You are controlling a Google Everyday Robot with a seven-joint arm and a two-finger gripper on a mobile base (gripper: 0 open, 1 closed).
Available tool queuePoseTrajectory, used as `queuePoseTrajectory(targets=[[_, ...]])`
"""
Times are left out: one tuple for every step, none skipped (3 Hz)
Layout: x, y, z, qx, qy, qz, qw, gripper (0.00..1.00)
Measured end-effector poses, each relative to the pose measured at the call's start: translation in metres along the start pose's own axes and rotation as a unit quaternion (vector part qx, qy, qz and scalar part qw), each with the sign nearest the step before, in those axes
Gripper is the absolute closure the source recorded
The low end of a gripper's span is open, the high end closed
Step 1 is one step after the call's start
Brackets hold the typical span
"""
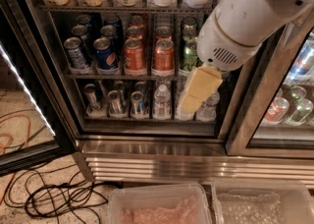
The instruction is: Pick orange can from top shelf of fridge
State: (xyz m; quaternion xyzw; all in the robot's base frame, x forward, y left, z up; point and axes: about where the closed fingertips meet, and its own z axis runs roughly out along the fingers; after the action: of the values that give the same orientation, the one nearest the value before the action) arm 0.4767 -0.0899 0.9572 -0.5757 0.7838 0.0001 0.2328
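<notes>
Fridge (157, 161) door is open, swung to the left w/ its light strip (25, 95) lit, so access is done. Gripper (197, 90) hangs in front of the shelves, right of centre, over the row of water bottles (162, 101), just below the white arm (245, 16). Wide or narrow: can't tell, but no can shows in it. Orange cans (133, 53) stand one shelf up, btwn blue cans (105, 53) on the left & green cans (186, 56) on the right, up & left of the gripper, untouched. Judged early stage: reach, grasp & pull-out all left to do. Which orange can is the target, can't tell; fridge's top is out of frame.
</notes>
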Motion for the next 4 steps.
queuePoseTrajectory(targets=[[-0.032,0.005,0.023,-0.03,-0.031,0.018,0.9989,0.0],[-0.033,0.005,0.025,-0.033,-0.033,0.019,0.9988,0.0],[-0.052,0.018,0.044,-0.035,-0.05,0.029,0.9977,0.0],[-0.086,0.03,0.075,-0.017,-0.076,0.065,0.9949,0.0]])
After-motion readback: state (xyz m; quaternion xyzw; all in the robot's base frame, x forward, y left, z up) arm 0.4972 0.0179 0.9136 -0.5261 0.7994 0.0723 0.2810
